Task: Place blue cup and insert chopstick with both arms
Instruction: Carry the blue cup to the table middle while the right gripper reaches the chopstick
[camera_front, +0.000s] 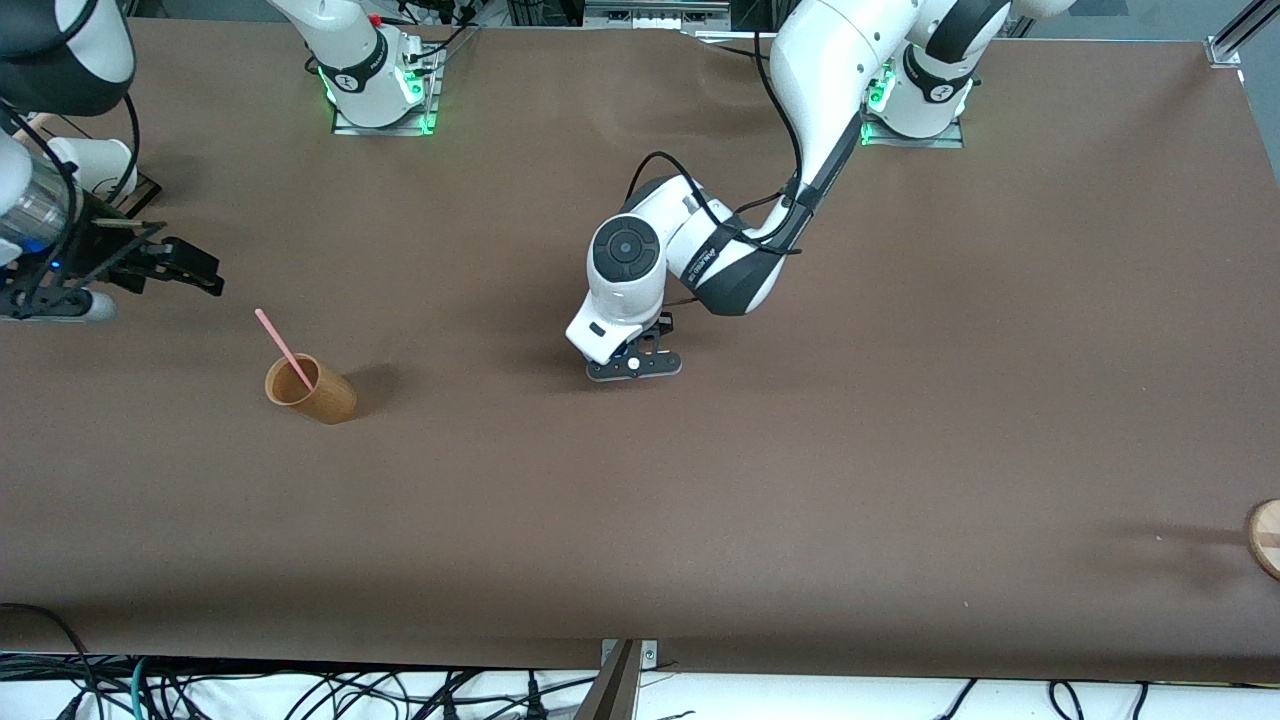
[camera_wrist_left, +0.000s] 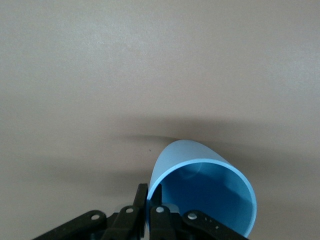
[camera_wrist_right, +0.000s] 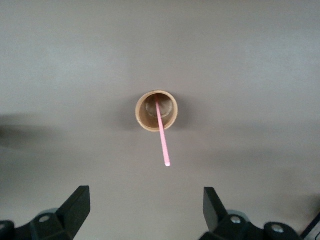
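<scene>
Standing upright toward the right arm's end of the table (camera_front: 700, 520), the orange-brown cup (camera_front: 311, 389) holds 1 pale pink chopstick (camera_front: 284, 349), which leans on its rim and sticks out well above it. The blue cup (camera_wrist_left: 205, 192) is at the table's middle, its bright blue inside showing nothing in it. The left gripper (camera_front: 634, 366) is clamped on that cup's rim, 1 finger (camera_wrist_left: 141, 210) outside the wall. The right gripper (camera_wrist_right: 145, 205) hangs above the orange-brown cup, fingers spread wide, holding nothing.
</scene>
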